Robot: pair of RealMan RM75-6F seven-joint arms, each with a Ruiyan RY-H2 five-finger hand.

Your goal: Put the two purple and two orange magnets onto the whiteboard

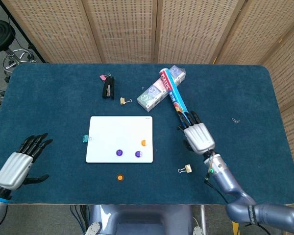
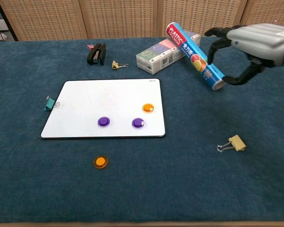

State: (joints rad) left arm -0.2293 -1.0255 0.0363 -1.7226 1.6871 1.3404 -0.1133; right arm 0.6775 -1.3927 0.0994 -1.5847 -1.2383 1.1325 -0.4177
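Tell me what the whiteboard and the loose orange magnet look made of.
Whiteboard: smooth, white coated panel, likely steel-backed, with a thin dark edge; faint sheen. Loose orange magnet on the cloth: glossy moulded plastic cap, by its bright, even colour and rounded rim; any magnet core is hidden.

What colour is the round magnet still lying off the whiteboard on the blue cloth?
Orange: the round magnet sits below the whiteboard, clearest in the chest view.

A blue-carpeted tabletop (image 1: 49, 98) carries a whiteboard (image 1: 112, 134) near its middle. An orange magnet (image 1: 120, 177) lies just off the board's front edge, with a teal clip (image 1: 85, 139) at its left. Behind sit a stapler (image 1: 108, 87), box (image 1: 157, 91), roll (image 1: 176, 99) and one gold clip (image 1: 123, 101) (image 1: 186, 169).
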